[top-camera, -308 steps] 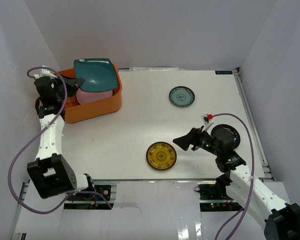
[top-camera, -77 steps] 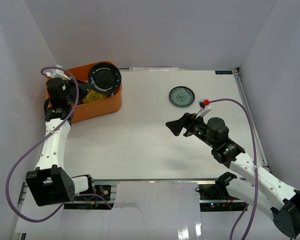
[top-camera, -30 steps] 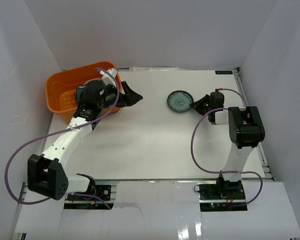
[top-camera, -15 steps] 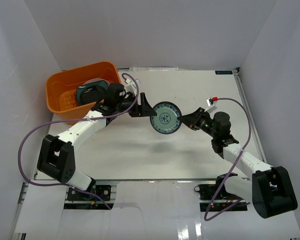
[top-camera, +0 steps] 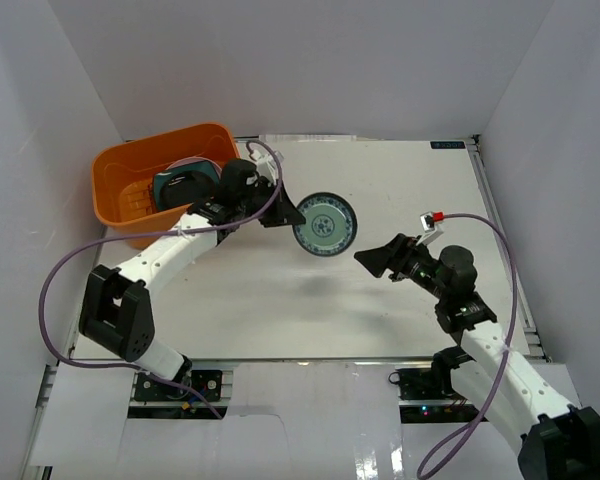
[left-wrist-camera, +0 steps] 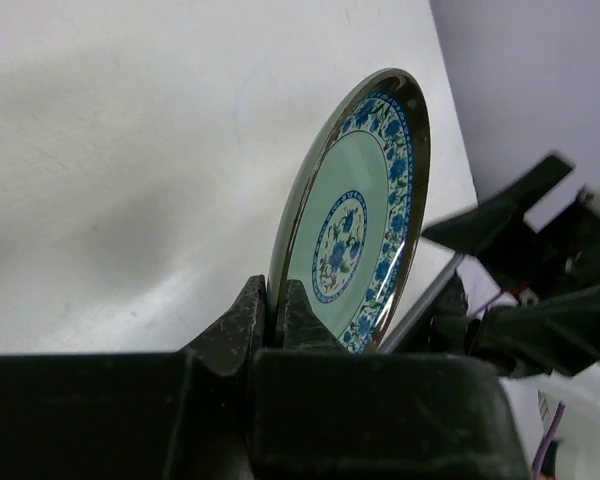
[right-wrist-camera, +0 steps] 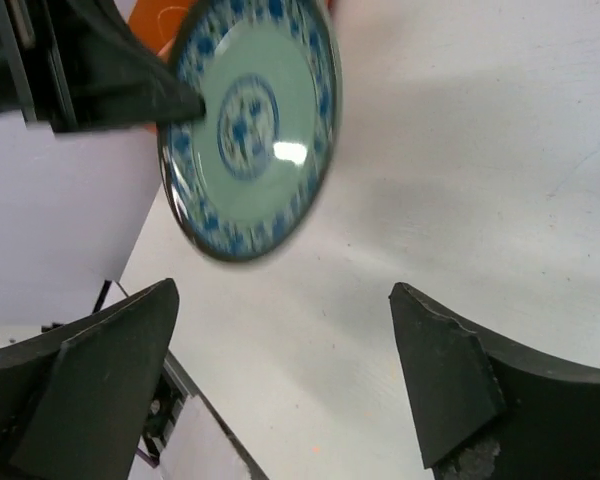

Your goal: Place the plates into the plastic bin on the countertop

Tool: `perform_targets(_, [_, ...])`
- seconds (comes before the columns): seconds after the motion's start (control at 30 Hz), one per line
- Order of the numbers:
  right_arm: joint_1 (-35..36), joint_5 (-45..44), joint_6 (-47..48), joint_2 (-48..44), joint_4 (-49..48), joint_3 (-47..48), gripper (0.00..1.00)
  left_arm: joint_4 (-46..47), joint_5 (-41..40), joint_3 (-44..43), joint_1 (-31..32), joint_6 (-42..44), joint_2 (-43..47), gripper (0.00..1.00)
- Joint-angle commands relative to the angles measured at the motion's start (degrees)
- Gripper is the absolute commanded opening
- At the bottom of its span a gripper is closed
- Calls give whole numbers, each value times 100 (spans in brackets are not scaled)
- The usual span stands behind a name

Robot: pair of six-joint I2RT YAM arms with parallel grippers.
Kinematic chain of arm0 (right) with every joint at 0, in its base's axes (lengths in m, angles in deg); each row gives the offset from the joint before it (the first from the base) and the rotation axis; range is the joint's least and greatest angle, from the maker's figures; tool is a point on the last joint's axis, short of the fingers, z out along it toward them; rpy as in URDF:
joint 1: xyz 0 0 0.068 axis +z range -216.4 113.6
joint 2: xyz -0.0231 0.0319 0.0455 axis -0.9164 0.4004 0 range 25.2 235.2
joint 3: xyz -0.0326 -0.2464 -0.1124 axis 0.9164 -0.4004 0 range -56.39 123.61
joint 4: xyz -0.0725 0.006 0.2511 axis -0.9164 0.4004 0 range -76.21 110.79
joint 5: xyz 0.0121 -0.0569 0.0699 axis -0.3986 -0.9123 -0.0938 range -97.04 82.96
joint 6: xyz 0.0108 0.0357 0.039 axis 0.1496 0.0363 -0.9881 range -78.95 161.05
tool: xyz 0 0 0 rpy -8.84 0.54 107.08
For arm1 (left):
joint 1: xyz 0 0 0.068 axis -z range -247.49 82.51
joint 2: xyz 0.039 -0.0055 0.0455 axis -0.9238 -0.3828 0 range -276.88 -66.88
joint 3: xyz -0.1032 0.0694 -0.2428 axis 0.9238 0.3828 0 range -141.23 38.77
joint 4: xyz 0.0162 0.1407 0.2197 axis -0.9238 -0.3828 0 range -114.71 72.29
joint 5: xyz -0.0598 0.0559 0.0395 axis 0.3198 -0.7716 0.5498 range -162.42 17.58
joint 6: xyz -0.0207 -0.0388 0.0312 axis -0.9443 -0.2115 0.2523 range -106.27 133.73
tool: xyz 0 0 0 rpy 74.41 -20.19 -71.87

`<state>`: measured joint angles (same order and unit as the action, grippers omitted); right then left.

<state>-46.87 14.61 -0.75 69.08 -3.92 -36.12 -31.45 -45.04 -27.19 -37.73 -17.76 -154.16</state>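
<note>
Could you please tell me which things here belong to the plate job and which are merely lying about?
Part of the job: small patterned plate, gripped by its rim in the left claw; orange bin; teal dish inside it; open right claw.

Just lying about: purple cables; red tag on the right arm; dark label at the countertop's far edge.

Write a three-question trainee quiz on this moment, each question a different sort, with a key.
1. True or false: the left end effector grips the patterned plate by its rim.
2. Choose one: the right end effector is A) shut on the plate, B) open and empty, C) out of view.
3. Fill the blank: the plate hangs over the ____, outside the orange bin.

Key: 1 true; 2 B; 3 countertop.
</note>
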Motion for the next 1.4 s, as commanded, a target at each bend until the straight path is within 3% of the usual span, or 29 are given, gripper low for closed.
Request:
perform_targets(0.0, [7,322,505,-676,645,-207,90,-94,-435,-820,-592,-120,326,0])
perform_targets(0.07, [7,331,611,-1020,900,-356,90,-146,-321,-1050,-1388,-374,335,0])
perform_targets(0.23, [16,357,586,-1829,1130,-981,90,-349,-1503,-1324,-2763,-542,265,0])
perform_targets(0.33, [33,454,629,-1970,1218,-1183,90,-436,-1525,-1393,-3807,-727,-172,1])
perform_targets(0.5, [33,472,805,-2155,1525,-1219,90,-725,-1569,-1622,-4337,-701,-1095,12])
perform_targets(0.57, [33,410,796,-2234,1499,-1262,90,-771,-1525,-1693,-4391,-701,-1220,16])
perform_targets(0.67, [42,349,910,-2217,1674,-1114,90,-613,-1499,-1561,-4400,-701,-1116,62])
perform_targets(0.7, [33,279,928,-2199,1727,-1087,90,-613,-1446,-1587,-4400,-719,-1080,89])
perform_targets(0.73, [33,252,928,-2182,1693,-1087,90,-613,-1324,-1622,-4400,-719,-950,98])
perform_targets(0.93, [42,59,972,-1909,1736,-815,90,-437,-1068,-1535,-4146,-912,245,98])
perform_targets(1.07, [51,-20,1147,-1909,1980,-490,90,141,-1086,-579,-3610,-833,1955,98])
perform_targets(1.1, [42,-125,1235,-1918,2139,-219,90,430,-990,-2,-3435,-824,2239,98])
perform_targets(1.2, [51,-642,1664,-2041,2807,265,90,783,36,974,-3162,-781,3204,98])
perform_targets(1.37, [42,-1618,2290,-2410,4037,2040,90,820,1629,2120,-2617,-272,4648,98])
